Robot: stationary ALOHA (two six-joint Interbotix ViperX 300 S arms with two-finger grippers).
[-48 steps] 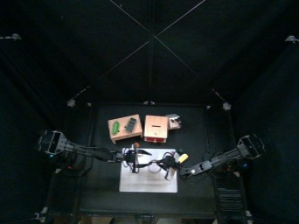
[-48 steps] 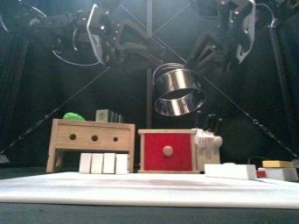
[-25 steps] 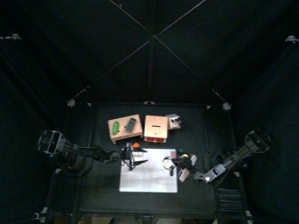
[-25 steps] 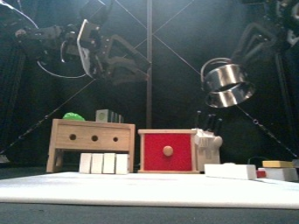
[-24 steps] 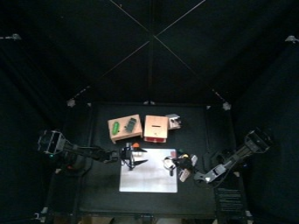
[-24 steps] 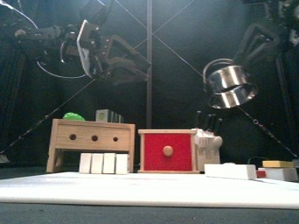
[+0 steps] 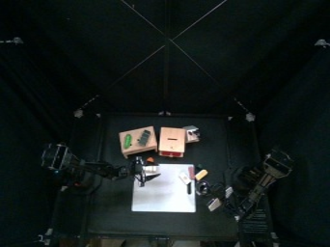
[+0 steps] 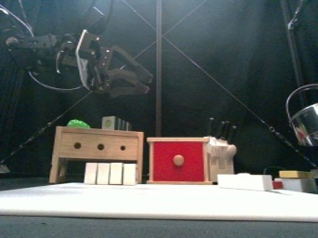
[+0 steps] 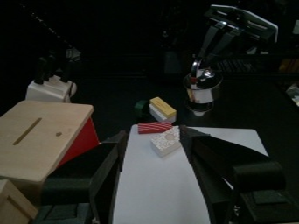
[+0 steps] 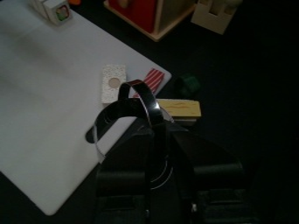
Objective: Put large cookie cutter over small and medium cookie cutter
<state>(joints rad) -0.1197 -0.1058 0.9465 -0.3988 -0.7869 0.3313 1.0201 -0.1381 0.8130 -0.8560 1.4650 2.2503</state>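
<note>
My right gripper [image 10: 158, 133] is shut on the large cookie cutter [image 10: 128, 114], a shiny metal ring. In the front view the cutter [image 8: 306, 125] hangs in the air at the far right edge. In the left wrist view it [image 9: 202, 84] hangs beyond the far edge of the white mat [image 9: 176, 188]. In the top view the right gripper [image 7: 206, 187] is off the mat's right edge [image 7: 145, 201]. My left gripper [image 9: 158, 166] is open and empty, held high at the left [image 8: 110, 67]. I cannot make out the small and medium cutters.
A wooden box with round holes [image 8: 97, 153] and a red box [image 8: 180, 160] stand at the back, with white blocks [image 8: 110, 173] in front. A white and red block [image 9: 162, 140] lies at the mat's corner, and a yellow block [image 9: 162, 108] lies past it.
My right gripper has carried the large cutter from above the table's middle to the right and lower. My left gripper has drawn back to the left.
</note>
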